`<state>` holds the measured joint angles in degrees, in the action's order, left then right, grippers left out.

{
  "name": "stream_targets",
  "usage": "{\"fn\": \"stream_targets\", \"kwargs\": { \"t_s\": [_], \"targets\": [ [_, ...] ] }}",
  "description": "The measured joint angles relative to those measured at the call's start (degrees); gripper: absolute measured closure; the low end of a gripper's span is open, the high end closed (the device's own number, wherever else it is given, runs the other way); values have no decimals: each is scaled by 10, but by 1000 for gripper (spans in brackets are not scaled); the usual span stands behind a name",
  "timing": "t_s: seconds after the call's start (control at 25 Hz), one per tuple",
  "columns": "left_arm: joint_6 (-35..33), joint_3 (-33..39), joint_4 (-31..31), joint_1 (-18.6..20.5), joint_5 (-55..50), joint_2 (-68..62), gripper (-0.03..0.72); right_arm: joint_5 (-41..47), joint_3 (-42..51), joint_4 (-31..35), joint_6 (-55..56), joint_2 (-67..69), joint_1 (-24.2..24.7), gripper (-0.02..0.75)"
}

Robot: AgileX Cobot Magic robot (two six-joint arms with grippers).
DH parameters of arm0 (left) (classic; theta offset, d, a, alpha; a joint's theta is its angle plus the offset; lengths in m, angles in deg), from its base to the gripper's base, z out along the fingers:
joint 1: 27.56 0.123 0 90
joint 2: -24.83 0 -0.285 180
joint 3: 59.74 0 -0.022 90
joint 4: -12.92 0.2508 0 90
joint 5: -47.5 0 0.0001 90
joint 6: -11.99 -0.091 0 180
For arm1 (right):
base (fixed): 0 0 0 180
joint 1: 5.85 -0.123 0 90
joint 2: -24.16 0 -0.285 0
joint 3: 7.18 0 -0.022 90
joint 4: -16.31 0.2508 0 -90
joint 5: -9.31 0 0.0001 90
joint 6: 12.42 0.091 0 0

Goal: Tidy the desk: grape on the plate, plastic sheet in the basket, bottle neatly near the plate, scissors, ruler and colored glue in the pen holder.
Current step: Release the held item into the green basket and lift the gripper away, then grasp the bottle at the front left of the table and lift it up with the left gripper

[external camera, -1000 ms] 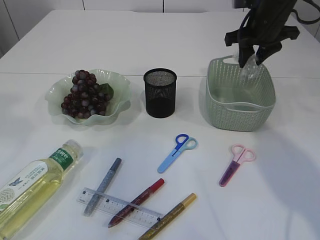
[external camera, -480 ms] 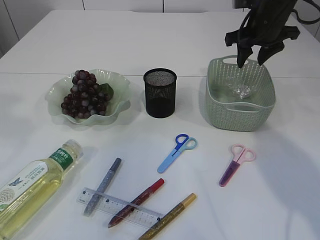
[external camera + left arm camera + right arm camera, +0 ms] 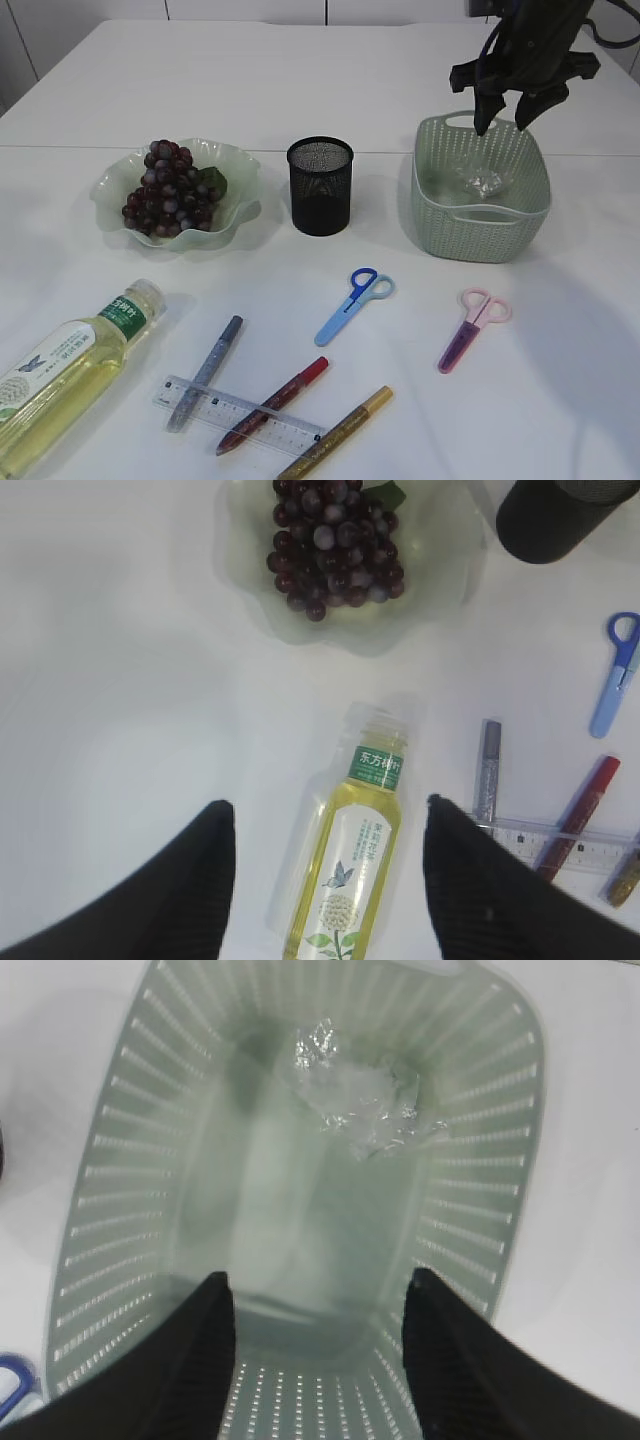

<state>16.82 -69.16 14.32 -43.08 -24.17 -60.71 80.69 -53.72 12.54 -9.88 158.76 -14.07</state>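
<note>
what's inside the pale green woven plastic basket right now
A crumpled clear plastic sheet lies on the floor of the pale green woven plastic basket. Nothing else shows inside, though the sheet hides the floor beneath it.

A white table point(image 3: 300, 80) carries everything. Toward the back stand a pale green plate point(image 3: 240, 170), a black mesh pen holder point(image 3: 320, 187) and a green basket point(image 3: 480, 225) in a row. Nearer lie blue scissors point(image 3: 352, 300), pink scissors point(image 3: 470, 325), and a bottle point(image 3: 70, 370) on its side at the left. A clear ruler point(image 3: 240, 408) lies over the first two of three glue pens: silver point(image 3: 207, 370), red point(image 3: 275, 403), gold point(image 3: 340, 432).
</note>
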Motion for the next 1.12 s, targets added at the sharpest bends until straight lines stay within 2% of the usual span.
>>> {"fn": "stream_targets", "kwargs": {
  "t_s": [0.28,0.64,0.88,1.12],
  "targets": [
    [-52,5,-36,0,0,-13,251,0,0,38,7,0,0,308],
    [-60,102,-40,0,1,-24,250,0,1,38,8,0,0,307],
    [-65,105,-40,0,3,-28,230,0,36,52,7,-29,0,307],
    [-66,105,-45,0,3,-28,228,0,111,51,5,-125,0,307]
  ]
}}
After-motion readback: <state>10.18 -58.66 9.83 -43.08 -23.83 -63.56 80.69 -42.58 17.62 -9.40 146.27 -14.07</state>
